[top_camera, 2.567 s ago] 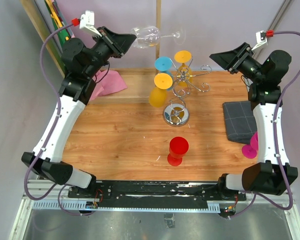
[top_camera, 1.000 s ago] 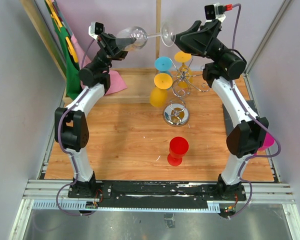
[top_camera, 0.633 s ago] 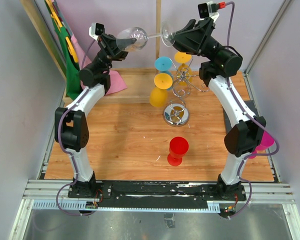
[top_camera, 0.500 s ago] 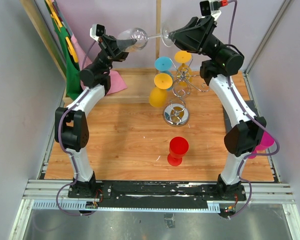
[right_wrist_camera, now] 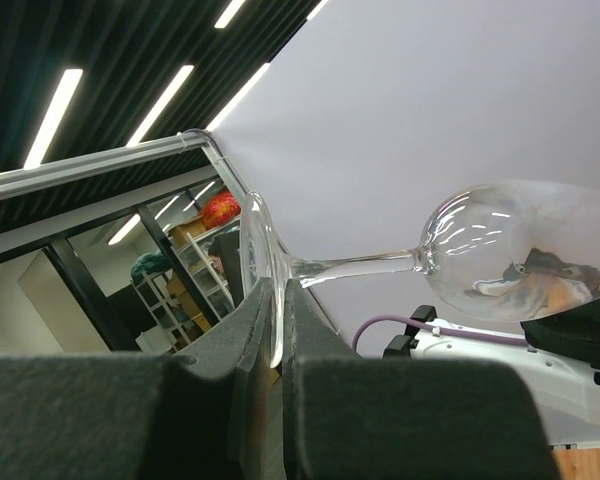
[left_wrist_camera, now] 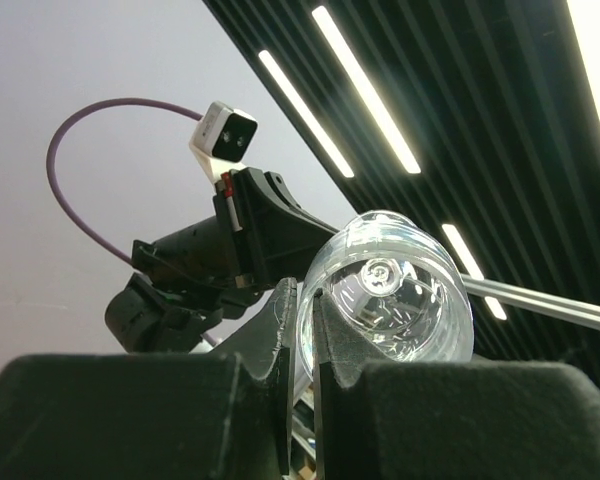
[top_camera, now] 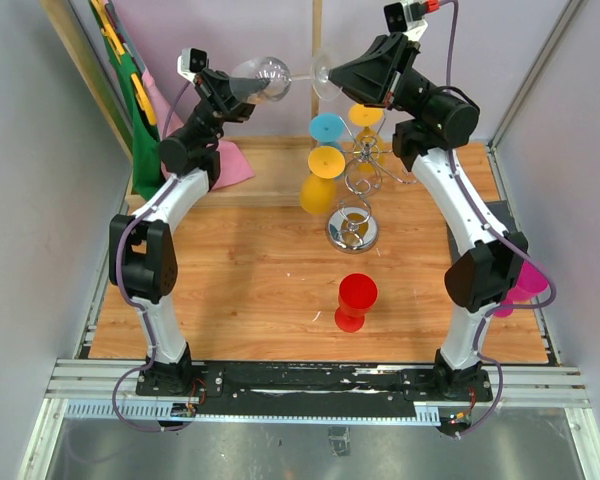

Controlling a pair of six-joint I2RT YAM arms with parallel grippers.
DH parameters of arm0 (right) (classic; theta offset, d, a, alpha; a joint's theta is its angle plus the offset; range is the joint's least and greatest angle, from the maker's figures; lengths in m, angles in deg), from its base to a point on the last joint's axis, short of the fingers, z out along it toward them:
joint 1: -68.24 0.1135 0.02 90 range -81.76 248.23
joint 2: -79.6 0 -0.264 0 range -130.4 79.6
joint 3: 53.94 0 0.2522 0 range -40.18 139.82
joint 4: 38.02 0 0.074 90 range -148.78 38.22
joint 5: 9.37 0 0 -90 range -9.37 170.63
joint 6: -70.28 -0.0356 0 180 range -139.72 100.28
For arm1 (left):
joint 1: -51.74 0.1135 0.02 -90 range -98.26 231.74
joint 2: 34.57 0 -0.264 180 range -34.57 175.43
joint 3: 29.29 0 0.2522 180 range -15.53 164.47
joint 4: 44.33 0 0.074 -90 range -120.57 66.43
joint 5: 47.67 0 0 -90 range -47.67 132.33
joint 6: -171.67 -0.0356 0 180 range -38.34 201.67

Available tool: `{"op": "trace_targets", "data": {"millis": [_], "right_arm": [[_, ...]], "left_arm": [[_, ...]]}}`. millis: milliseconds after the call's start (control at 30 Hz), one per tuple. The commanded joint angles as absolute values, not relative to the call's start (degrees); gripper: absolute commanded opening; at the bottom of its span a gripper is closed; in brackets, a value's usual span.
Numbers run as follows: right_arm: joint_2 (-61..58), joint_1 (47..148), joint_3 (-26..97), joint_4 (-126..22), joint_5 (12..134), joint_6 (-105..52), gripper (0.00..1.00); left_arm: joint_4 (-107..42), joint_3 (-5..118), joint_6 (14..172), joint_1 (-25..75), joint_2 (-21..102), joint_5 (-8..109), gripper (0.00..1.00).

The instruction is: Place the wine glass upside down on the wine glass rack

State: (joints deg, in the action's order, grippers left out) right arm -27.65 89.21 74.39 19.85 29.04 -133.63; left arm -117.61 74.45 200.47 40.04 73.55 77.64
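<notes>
Aloft, left tool (top_camera: 242, 88) and right tool (top_camera: 332, 76) pinch the wine glass (top_camera: 268, 75).

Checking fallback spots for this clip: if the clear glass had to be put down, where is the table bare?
Table: widest bare wood on the left, between pink cloth and near edge, left of red glass. Smaller patch between red glass and grey cloth. Crowded around the wine glass rack and its hung glasses.
</notes>
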Motion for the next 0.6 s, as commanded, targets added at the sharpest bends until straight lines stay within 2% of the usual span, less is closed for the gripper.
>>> {"op": "trace_targets", "data": {"millis": [0, 167, 233, 367, 567], "right_arm": [[-27.0, 90.0, 76.4, 21.6, 29.1, -131.6, 0.01], [-26.8, 90.0, 76.7, 22.1, 29.5, -131.5, 0.01], [-26.6, 89.9, 76.9, 22.5, 29.6, -131.8, 0.01], [-26.1, 89.6, 77.1, 22.7, 29.5, -132.0, 0.01], [-23.8, 86.4, 75.6, 24.2, 30.5, -132.5, 0.01]], "left_arm": [[-130.7, 75.0, 212.2, 40.2, 71.4, 77.0, 0.15], [-131.0, 74.7, 211.3, 40.3, 71.0, 77.3, 0.44], [-131.1, 74.2, 211.1, 40.2, 70.9, 77.3, 0.5], [-131.4, 73.4, 211.0, 40.3, 70.9, 77.2, 0.55], [-132.3, 70.4, 210.9, 41.3, 70.5, 76.8, 0.55]]}}
